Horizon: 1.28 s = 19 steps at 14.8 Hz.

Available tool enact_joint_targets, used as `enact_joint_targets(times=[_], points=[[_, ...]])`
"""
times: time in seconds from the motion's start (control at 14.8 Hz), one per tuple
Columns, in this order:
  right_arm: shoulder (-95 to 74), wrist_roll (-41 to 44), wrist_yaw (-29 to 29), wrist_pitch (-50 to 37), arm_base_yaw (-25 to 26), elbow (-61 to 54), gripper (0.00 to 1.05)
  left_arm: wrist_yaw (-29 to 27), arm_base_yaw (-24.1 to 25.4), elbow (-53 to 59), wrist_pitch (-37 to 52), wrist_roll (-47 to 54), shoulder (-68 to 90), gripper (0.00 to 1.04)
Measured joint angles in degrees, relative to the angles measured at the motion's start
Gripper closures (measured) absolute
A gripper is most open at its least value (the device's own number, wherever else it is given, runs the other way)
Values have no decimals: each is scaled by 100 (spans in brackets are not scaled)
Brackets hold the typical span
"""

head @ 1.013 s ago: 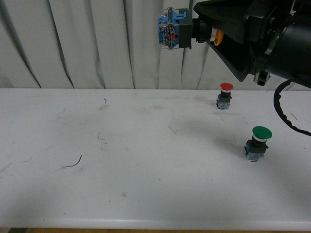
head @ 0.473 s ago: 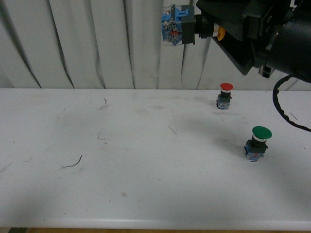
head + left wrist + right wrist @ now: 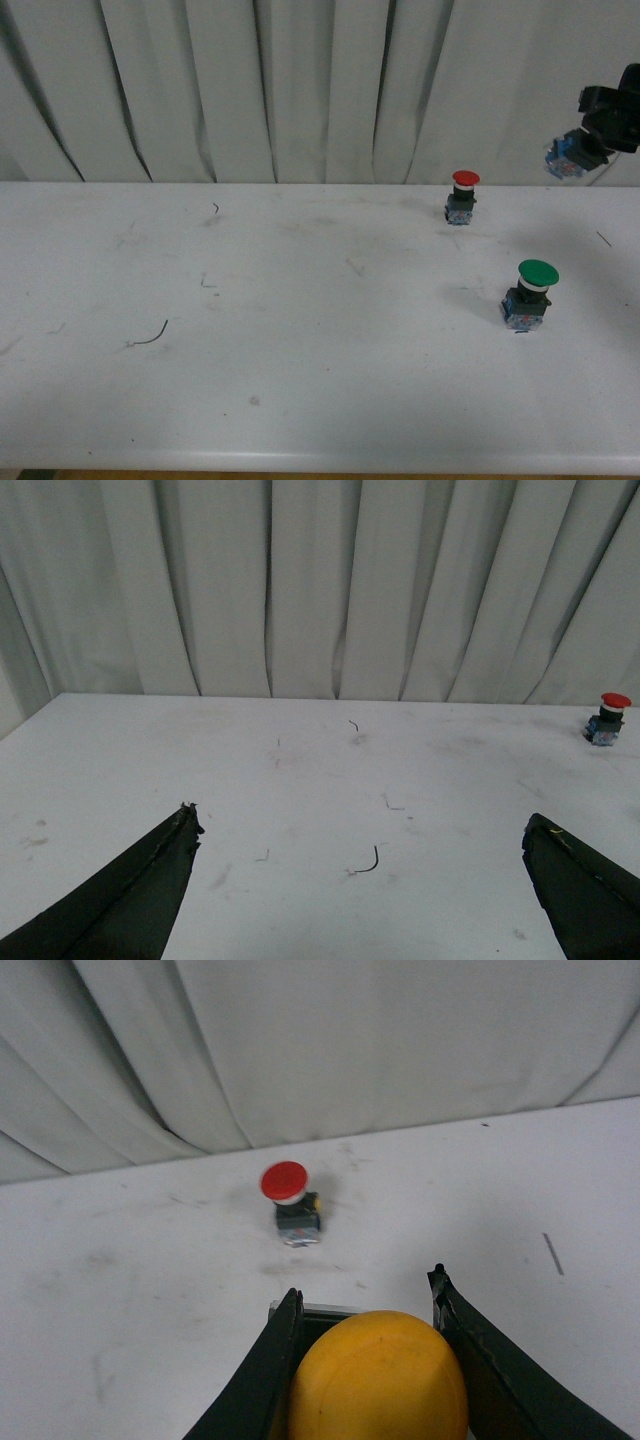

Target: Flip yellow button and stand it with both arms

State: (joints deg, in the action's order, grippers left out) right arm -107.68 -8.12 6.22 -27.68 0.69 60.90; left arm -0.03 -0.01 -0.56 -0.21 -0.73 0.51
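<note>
White table (image 3: 300,340), pale curtain (image 3: 300,90) behind. Right gripper (image 3: 363,1295) clamped on yellow button (image 3: 378,1375), holding it up in air at far right; red switch (image 3: 463,196), green switch (image 3: 530,293) upright on table. Left gripper (image 3: 360,818) spread wide.

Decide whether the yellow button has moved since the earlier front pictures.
Yes. The yellow button went rightward and down, from left of the red-capped switch to its right.

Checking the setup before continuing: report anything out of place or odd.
Only the yellow button is off the table, clamped in the right gripper in mid-air. The red button and green button stand upright. A thin dark curled strand lies on the table.
</note>
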Motion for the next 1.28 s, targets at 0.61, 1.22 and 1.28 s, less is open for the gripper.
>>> enact_joint_targets(times=[0.61, 1.22, 1.28], points=[[-1388, 1775, 42, 1941, 72, 1875, 69, 0, 0, 0, 0, 0, 0, 7], [-2846, 2529, -363, 3069, -420, 3713, 69, 0, 0, 0, 0, -2, 0, 7], [-2964, 2468, -483, 3154, -450, 3849, 69, -2, 0, 0, 0, 0, 0, 7]])
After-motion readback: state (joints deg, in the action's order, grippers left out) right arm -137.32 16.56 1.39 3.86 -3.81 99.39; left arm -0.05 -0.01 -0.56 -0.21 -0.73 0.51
